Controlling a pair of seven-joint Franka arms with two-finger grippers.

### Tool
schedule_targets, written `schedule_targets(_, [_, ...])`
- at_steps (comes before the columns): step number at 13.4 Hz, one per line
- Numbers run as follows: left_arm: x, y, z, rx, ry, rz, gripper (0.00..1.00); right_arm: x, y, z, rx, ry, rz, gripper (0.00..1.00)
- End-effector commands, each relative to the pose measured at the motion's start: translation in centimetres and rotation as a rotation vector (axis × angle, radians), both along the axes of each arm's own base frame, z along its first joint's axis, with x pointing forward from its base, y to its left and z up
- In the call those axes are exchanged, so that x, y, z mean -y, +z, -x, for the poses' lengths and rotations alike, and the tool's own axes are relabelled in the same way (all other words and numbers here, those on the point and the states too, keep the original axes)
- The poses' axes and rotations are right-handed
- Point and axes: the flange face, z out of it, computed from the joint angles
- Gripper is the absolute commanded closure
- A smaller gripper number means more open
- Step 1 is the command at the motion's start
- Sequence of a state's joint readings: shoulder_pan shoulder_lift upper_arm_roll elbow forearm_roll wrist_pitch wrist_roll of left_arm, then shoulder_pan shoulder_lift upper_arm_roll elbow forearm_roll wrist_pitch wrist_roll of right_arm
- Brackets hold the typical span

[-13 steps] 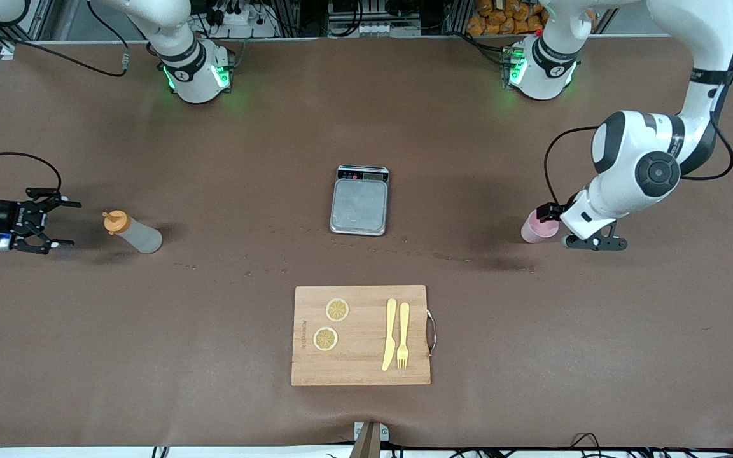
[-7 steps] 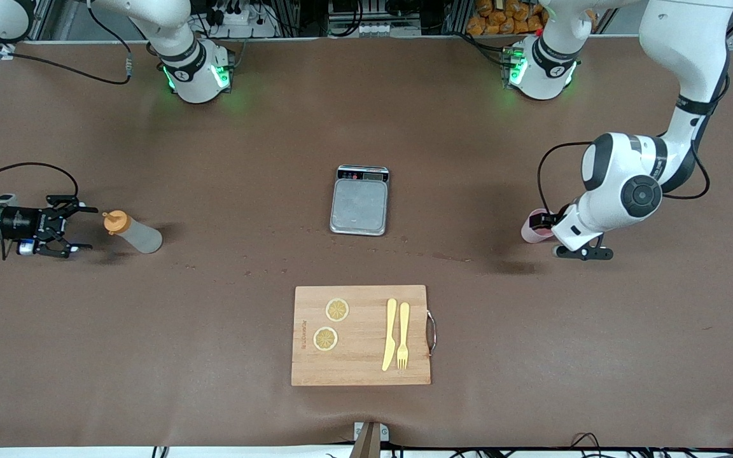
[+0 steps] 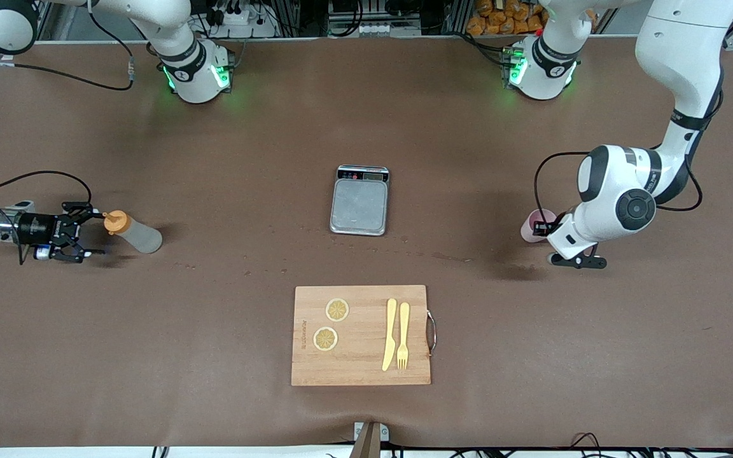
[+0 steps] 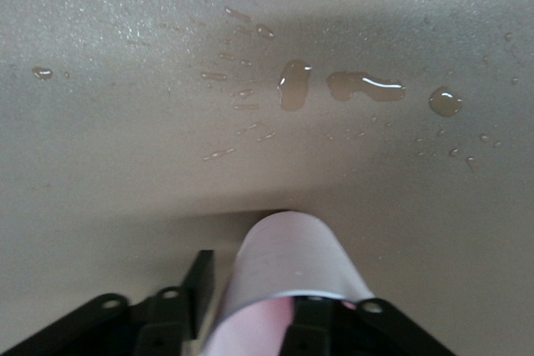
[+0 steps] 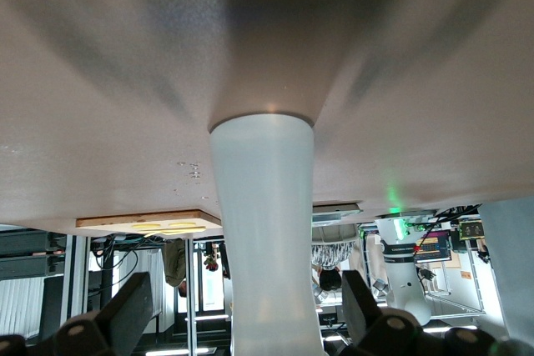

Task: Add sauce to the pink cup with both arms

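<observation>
Near the counter's left-arm end, the left hand (image 3: pixel 554 238) is closing around the pink cup (image 3: pixel 534 226); at the right-arm end, the right hand (image 3: pixel 80 231), fingers spread, straddles the sauce bottle (image 3: pixel 134 233), and next must squeeze shut.

The frosted sauce bottle (image 3: pixel 132 232) stands upright at the right arm's end; the pink cup (image 3: pixel 534 225) stands at the left arm's end.

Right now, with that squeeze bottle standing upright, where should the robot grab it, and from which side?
Probably around the frosted body of the sauce bottle, just below the orange cap. It stands upright on the table, cap pointing up, by the right tool, whose open fingers straddle the cap end. Sliding in level from the side fits: the round body gives the fingers two parallel sides, while the cap is too narrow.
</observation>
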State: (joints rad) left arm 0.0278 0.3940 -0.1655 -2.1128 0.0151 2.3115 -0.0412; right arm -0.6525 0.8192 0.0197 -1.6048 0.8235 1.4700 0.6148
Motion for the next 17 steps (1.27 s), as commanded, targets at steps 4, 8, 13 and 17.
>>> schedule_targets(4, [-0.3, 5.0, -0.2, 0.041, -0.021, -0.005, 1.00, -3.2, -1.6, -1.2, 0.011, 0.058, -0.039, 0.00])
schedule_targets(8, [-0.1, 8.9, -0.7, 0.110, -0.009, 0.002, 1.00, -4.5, -2.5, -1.4, 0.017, 0.088, -0.052, 0.00])
schedule_targets(13, [5.4, 14.0, -1.5, 0.175, 0.098, 0.142, 1.00, -6.2, -3.1, -1.7, 0.025, 0.126, -0.064, 0.00])
schedule_targets(17, [15.7, 17.5, 0.2, 0.184, 0.193, 0.189, 1.00, -6.3, -2.9, -1.6, 0.022, 0.131, -0.073, 0.45])
